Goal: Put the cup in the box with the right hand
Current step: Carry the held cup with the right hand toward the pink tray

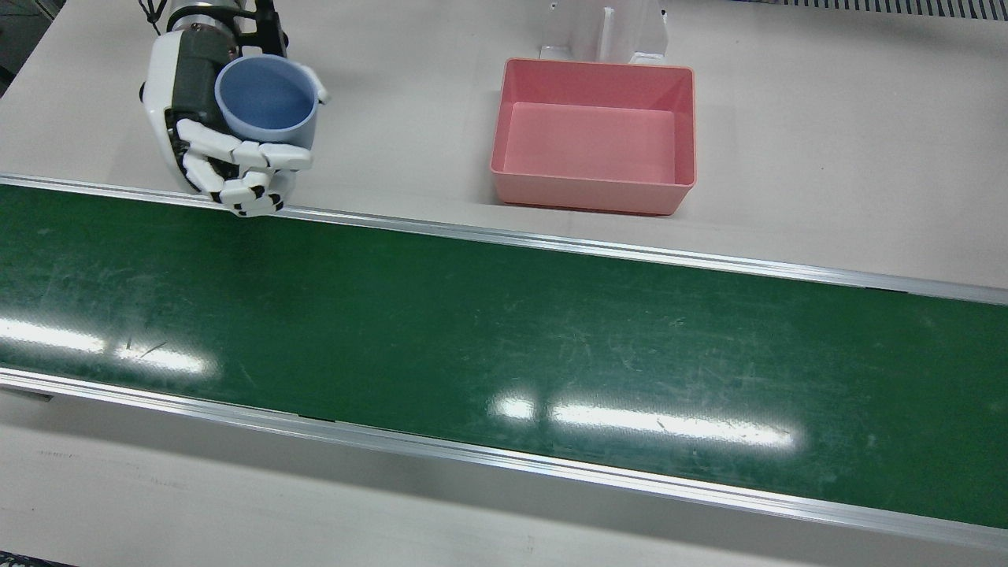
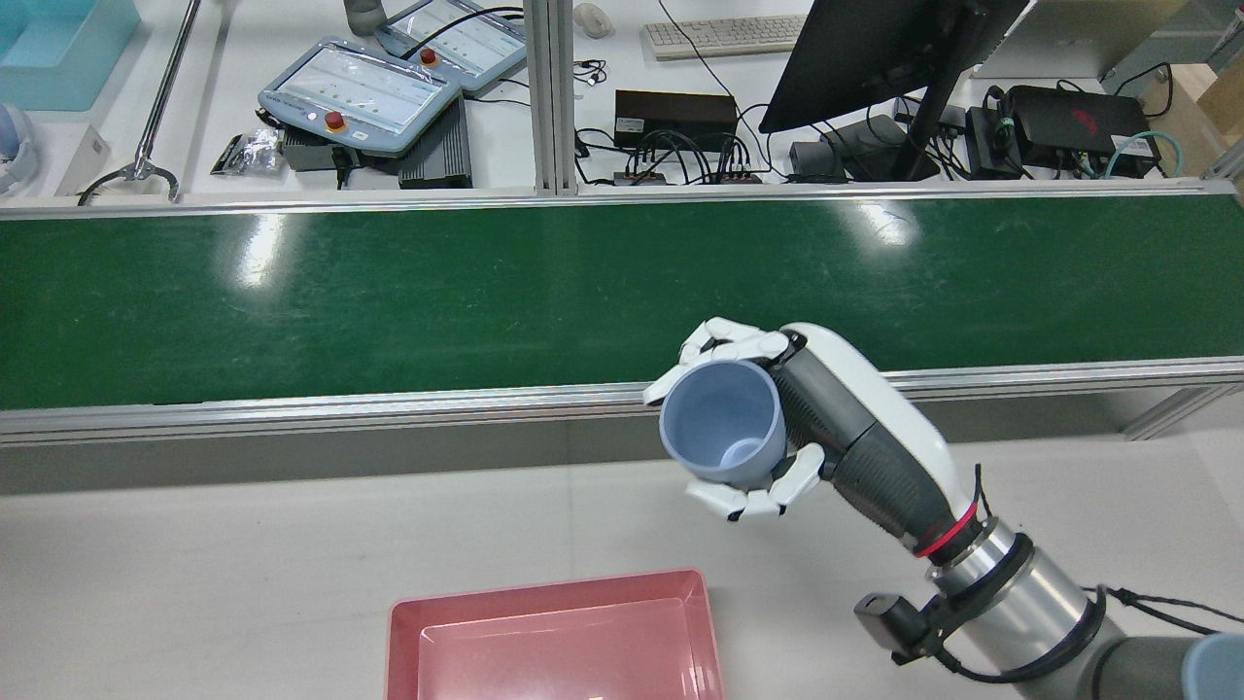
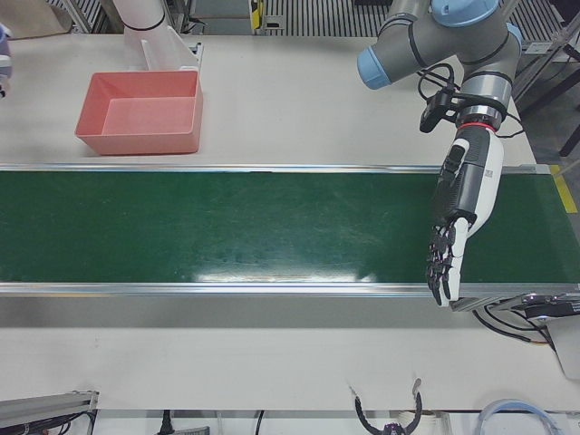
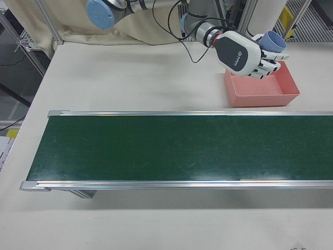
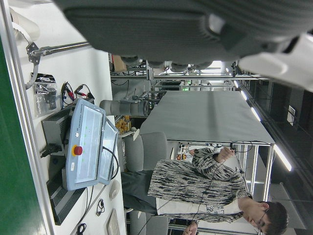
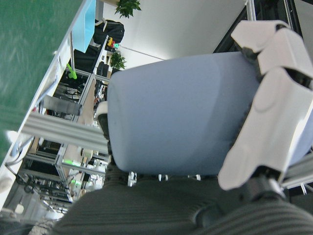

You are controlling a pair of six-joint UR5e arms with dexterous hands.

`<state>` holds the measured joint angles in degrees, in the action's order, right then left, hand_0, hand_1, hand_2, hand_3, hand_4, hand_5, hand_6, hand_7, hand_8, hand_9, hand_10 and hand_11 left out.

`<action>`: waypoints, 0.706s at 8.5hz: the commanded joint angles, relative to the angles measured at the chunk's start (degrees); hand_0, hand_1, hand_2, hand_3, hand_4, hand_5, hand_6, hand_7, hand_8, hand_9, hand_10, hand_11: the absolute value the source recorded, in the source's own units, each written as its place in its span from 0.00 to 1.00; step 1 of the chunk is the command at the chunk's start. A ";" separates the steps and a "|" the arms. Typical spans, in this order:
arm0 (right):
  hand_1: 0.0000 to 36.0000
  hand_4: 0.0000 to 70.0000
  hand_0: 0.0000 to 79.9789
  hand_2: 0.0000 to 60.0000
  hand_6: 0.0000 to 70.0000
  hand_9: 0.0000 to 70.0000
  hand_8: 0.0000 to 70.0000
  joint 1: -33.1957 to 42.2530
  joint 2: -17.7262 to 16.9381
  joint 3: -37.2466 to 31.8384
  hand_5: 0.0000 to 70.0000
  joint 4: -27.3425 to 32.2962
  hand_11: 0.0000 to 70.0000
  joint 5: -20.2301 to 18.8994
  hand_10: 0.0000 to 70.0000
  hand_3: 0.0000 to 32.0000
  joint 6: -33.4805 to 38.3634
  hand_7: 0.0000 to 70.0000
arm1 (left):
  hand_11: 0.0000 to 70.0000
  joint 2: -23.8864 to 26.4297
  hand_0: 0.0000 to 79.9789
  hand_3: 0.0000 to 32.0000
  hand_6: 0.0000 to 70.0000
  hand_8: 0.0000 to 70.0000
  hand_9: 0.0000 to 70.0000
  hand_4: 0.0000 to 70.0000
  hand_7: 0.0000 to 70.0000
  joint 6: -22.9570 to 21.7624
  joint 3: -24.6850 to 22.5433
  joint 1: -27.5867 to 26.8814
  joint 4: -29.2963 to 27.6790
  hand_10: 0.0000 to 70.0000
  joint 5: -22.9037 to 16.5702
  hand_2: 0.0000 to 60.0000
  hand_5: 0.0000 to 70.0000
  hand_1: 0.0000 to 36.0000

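My right hand (image 1: 209, 130) is shut on a light blue cup (image 1: 266, 98), held upright above the white table beside the belt's edge. The rear view shows the same hand (image 2: 836, 418) and cup (image 2: 721, 423), mouth open and empty. The cup fills the right hand view (image 6: 186, 117). The pink box (image 1: 594, 135) stands empty on the table, well to the side of the hand; it shows in the rear view (image 2: 554, 637) and the right-front view (image 4: 263, 86). My left hand (image 3: 458, 227) hangs open over the belt's far end, holding nothing.
The green conveyor belt (image 1: 504, 346) runs across the station with metal rails. A white pedestal (image 1: 606, 31) stands just behind the box. Beyond the belt lie teach pendants (image 2: 360, 97), a monitor and cables.
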<state>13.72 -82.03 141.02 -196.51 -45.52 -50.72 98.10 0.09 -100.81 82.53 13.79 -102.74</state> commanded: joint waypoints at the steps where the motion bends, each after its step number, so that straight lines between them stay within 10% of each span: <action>1: 0.93 1.00 0.67 1.00 0.44 1.00 0.81 -12.91 1.78 -5.10 0.21 5.30 0.88 5.78 0.62 0.00 -8.77 1.00 | 0.00 -0.01 0.00 0.00 0.00 0.00 0.00 0.00 0.00 0.00 0.08 0.00 -0.17 0.00 0.00 0.00 0.00 0.00; 3: 0.76 1.00 0.70 1.00 0.39 1.00 0.76 -15.73 1.17 -14.25 0.19 16.90 0.82 5.79 0.58 0.00 -8.25 1.00 | 0.00 -0.01 0.00 0.00 0.00 0.00 0.00 0.00 0.00 0.00 0.08 0.00 -0.08 0.00 0.00 0.00 0.00 0.00; 4: 0.64 0.79 0.76 0.39 0.27 0.85 0.54 -16.00 1.17 -14.80 0.15 17.73 0.49 5.79 0.32 0.00 -8.25 0.98 | 0.00 -0.01 0.00 0.00 0.00 0.00 0.00 0.00 0.00 0.00 0.08 0.00 -0.08 0.00 0.00 0.00 0.00 0.00; 5: 0.47 0.28 0.87 0.00 0.08 0.27 0.16 -16.00 1.17 -14.46 0.12 17.74 0.08 5.53 0.03 0.00 -8.16 0.24 | 0.00 -0.01 0.00 0.00 0.00 0.00 0.00 0.00 0.00 0.00 0.08 0.00 -0.08 0.00 0.00 0.00 0.00 0.00; 6: 0.53 0.12 0.78 0.01 0.04 0.15 0.08 -16.09 1.17 -14.28 0.10 17.74 0.00 5.18 0.00 0.00 -8.34 0.09 | 0.00 -0.01 0.00 0.00 0.00 0.00 0.00 0.00 0.00 -0.08 0.08 0.00 -0.08 0.00 0.00 0.00 0.00 0.00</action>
<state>-1.92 -80.81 127.19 -179.94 -39.86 -58.93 98.09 0.08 -100.73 82.53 13.71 -102.75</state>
